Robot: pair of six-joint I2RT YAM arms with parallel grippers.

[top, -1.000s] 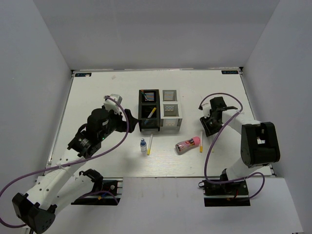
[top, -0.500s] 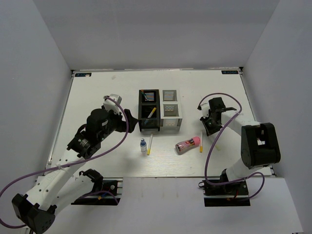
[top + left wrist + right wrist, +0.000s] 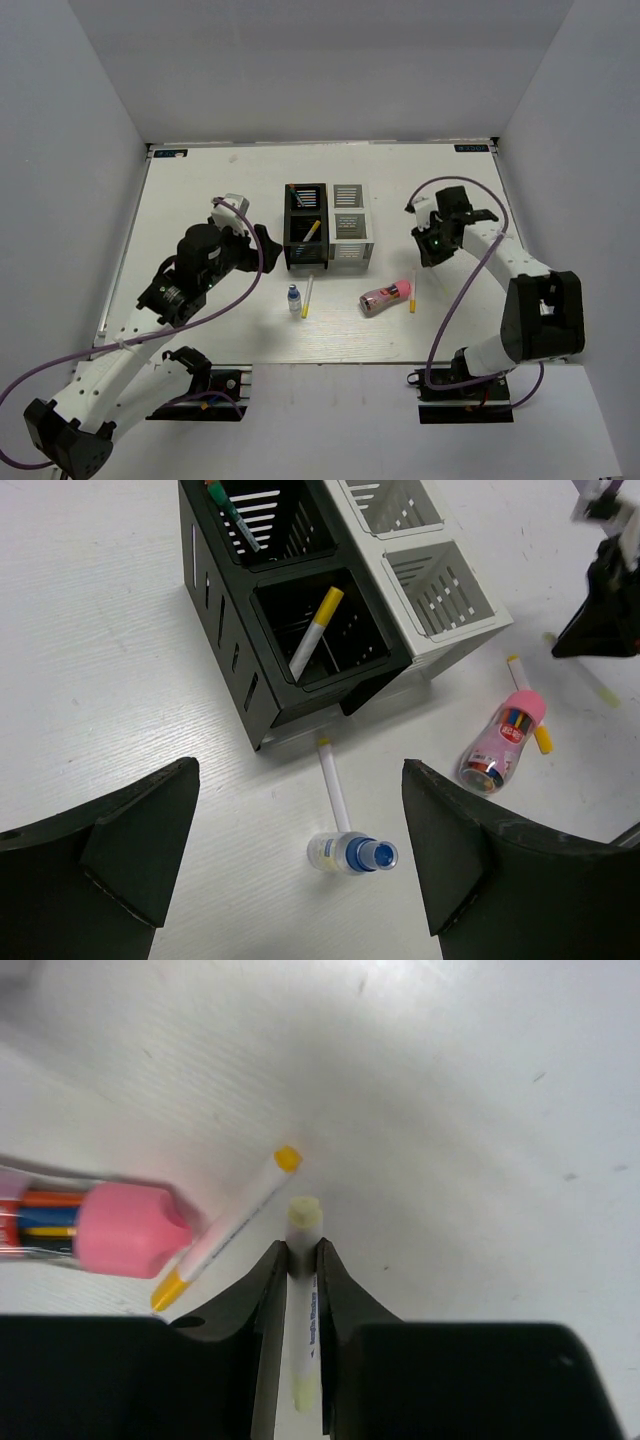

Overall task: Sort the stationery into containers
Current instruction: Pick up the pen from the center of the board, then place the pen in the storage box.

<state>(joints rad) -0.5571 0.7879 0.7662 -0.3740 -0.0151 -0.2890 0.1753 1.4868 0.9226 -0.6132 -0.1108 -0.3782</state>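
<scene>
Change: right gripper (image 3: pixel 302 1260) has lifted off the table (image 3: pixel 200 200) beside the pink cylinder (image 3: pixel 385 297), rising almost straight up.
Grip: jaws clamped on a pale pen (image 3: pixel 303 1218), held clear of the table.
Other arm: left gripper (image 3: pixel 300 825) spread wide, hovering near the black organiser (image 3: pixel 305 240).
Meaning: pick looks done; the carry to an organiser comes next.
Unsorted: bottle (image 3: pixel 294 299), loose pens (image 3: pixel 307 296).

Robotics lab cell, plain grey walls (image 3: pixel 320 70), white table (image 3: pixel 200 190), two cabled arms (image 3: pixel 190 265) bolted down
</scene>
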